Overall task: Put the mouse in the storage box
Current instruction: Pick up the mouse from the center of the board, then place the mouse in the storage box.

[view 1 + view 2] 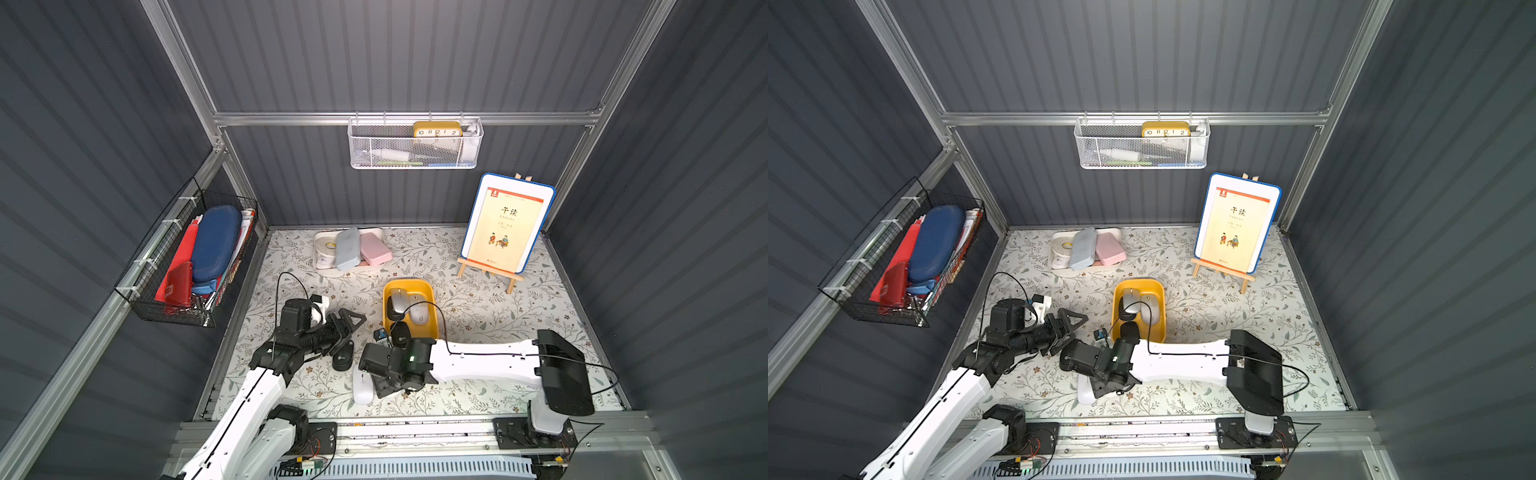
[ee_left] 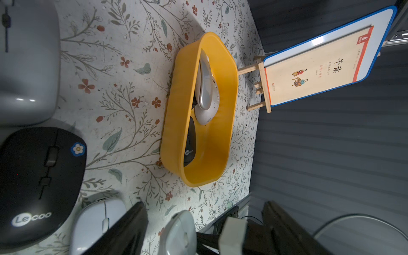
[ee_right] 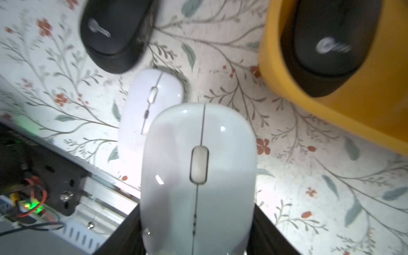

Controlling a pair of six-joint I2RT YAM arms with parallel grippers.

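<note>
As the right gripper (image 3: pixel 196 229) hangs close to the near edge of the surface (image 1: pixel 498 332), about midway along it, its black fingers (image 3: pixel 265 238) are clamped on the flanks of the pale mouse (image 3: pixel 198 154). That's a firm grip! The pale mouse is clear of the surface. Just beside it, a white mouse (image 1: pixel 363 388) lies flat on the floral cover. A touch farther in, a black mouse (image 1: pixel 343 359) sits on the surface, and the left gripper (image 1: pixel 348 332) hovers close over it, fingers spread apart, holding nothing. Beyond that, near the middle of the surface, there's the yellow storage box (image 1: pixel 428 333), with a silver mouse (image 1: pixel 398 300), a light mouse (image 1: pixel 419 311) and a second black mouse (image 1: pixel 400 333) already inside. Along the far edge lies a white tray (image 1: pixel 332 271), and in the far right corner a book (image 1: pixel 505 226) stands on an easel.
</note>
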